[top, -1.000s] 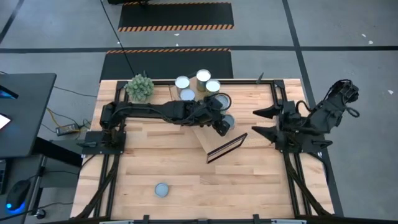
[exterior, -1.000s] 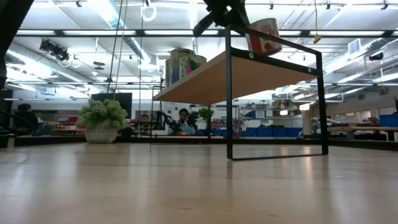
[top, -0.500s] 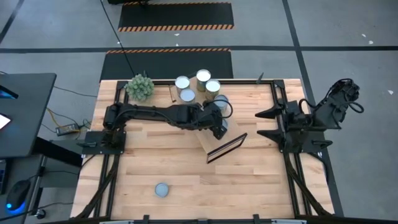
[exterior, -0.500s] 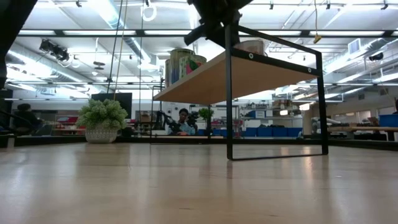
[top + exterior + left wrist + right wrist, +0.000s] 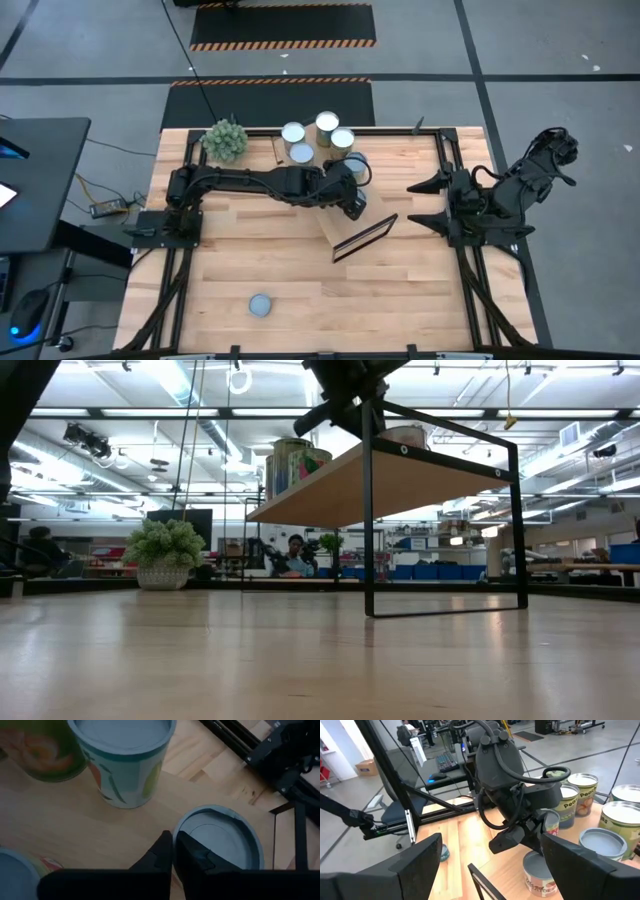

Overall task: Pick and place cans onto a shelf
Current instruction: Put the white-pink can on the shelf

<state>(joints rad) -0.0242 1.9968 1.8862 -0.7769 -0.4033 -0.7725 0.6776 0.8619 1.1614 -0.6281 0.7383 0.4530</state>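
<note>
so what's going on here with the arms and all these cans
The robot is loading cans onto the wooden shelf. The left gripper has its fingers shut on the rim of a can standing on the shelf near its framed end, still holding it. Several more cans stand grouped at the shelf's far end, and one can sits alone on the table. The right gripper waits open at the table's right side.
</note>
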